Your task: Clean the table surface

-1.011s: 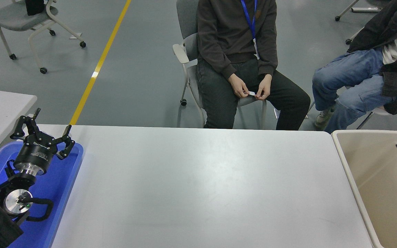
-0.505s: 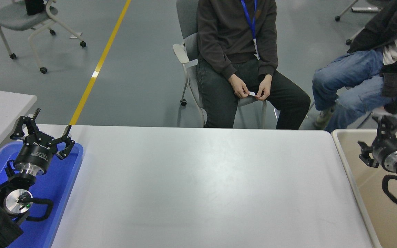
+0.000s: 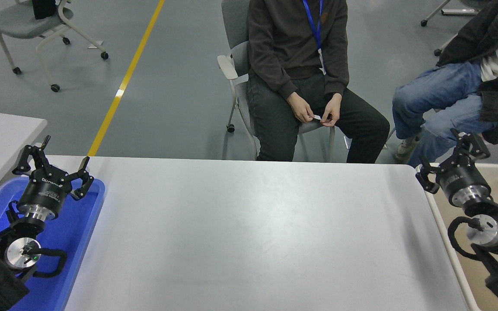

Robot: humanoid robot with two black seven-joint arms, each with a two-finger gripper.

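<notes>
**Risk assessment: right arm above the bin, table bare**

The table surface (image 3: 249, 233) fills the centre of the head view, running from the blue tray (image 3: 78, 242) at its left edge to the beige bin (image 3: 443, 242) at its right edge. No debris, cloth or tool shows on it. The first risk is therefore a sweep that achieves nothing, since neither gripper carries a wiping tool.

Two seated people (image 3: 296, 65) occupy the far side, near the table edge. A wide forward reach by the right arm probably brings it toward the knees of the person at the right.

The beige bin lies directly beneath the right arm. A low inward move likely strikes its rim and shifts it against the table.

The blue tray lies under the parked left arm; contact there is unlikely while that arm does not move.

The right gripper (image 3: 452, 157) hovers over the bin's far corner, fingers spread and empty. The left gripper (image 3: 52, 162) hangs above the tray, fingers likewise spread and grasping nothing.
</notes>
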